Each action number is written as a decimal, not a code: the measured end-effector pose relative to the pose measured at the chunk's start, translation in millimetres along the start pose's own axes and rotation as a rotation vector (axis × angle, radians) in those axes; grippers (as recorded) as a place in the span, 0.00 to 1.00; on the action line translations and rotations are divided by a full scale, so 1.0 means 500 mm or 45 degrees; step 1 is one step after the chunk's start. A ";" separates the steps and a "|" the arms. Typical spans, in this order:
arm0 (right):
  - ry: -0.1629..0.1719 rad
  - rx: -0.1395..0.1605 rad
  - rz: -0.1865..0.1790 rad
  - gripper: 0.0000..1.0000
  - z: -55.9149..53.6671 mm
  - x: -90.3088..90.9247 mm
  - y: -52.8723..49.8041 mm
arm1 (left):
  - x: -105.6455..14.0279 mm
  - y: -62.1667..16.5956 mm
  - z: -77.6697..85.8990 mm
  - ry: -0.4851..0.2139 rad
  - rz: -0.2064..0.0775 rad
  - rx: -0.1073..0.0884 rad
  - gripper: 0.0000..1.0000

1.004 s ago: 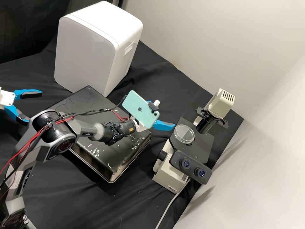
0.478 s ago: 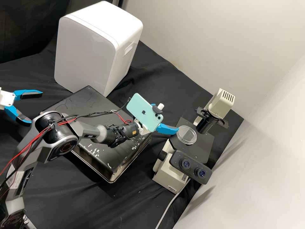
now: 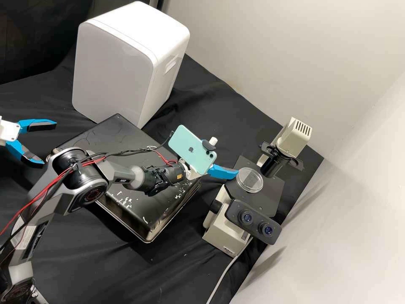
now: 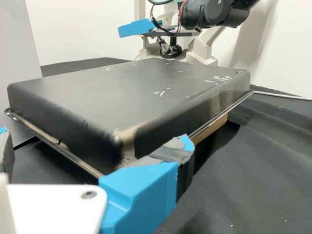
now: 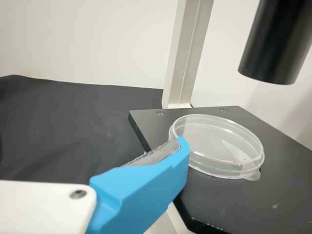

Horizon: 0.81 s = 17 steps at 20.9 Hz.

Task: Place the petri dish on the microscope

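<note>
Left arm (image 3: pixel 6 128) cut off, right fingers (image 3: pixel 222 172) partly behind phone (image 3: pixel 192 148)

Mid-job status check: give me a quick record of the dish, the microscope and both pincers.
petri dish: flat on the black stage of the microscope
right pincer: open, one blue finger tip at the dish's rim
left pincer: open, beside the black tray, away from the microscope
task: dish on stage, not clamped

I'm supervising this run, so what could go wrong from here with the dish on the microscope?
The finger touches the rim of the dish; a hard push might slide it off the stage. Pulling back could drag or tip it. The black tube hangs close above, so a rising finger might strike it.
</note>
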 end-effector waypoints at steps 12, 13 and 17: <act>-0.024 0.009 0.021 1.00 0.008 0.022 -0.005 | 0.000 0.000 0.000 0.000 -0.002 0.000 1.00; -0.025 0.009 0.020 1.00 0.009 0.023 -0.006 | 0.000 0.000 0.000 0.000 -0.002 0.000 1.00; -0.028 0.008 0.017 1.00 0.011 0.024 -0.008 | 0.001 -0.003 -0.001 0.003 -0.012 -0.002 1.00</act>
